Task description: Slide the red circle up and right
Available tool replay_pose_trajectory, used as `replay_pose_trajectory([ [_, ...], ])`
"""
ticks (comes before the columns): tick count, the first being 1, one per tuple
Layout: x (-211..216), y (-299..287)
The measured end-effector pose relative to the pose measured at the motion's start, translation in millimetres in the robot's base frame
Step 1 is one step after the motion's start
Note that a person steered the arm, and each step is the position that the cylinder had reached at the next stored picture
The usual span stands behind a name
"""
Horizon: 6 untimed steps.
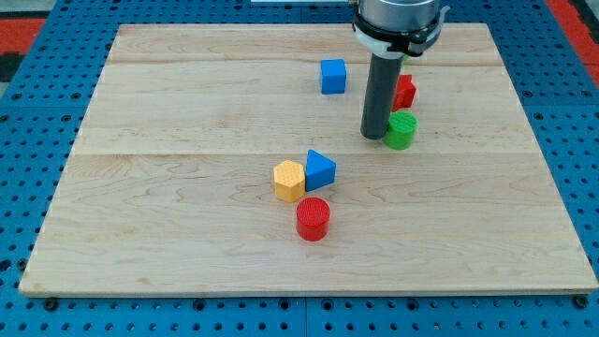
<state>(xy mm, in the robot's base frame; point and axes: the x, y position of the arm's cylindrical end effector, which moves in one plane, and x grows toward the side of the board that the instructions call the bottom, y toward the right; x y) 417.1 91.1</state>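
The red circle (313, 218), a short red cylinder, stands on the wooden board (168, 225) below the view's middle. Just above it sit a yellow hexagon block (289, 181) and a blue triangle block (320, 169), side by side and touching. My tip (374, 137) is the lower end of a dark rod, up and to the right of the red circle and well apart from it. The tip stands right beside a green cylinder (401, 130), on its left.
A blue cube (333, 76) sits near the view's top centre. A red block (404, 91) is partly hidden behind the rod, just above the green cylinder. A blue pegboard (37, 140) surrounds the board.
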Motion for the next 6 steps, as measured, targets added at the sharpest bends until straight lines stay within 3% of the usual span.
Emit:
replay_pose_trajectory([
  [2, 159, -23],
  [3, 171, -88],
  [4, 150, -158],
  [5, 128, -131],
  [6, 140, -81],
])
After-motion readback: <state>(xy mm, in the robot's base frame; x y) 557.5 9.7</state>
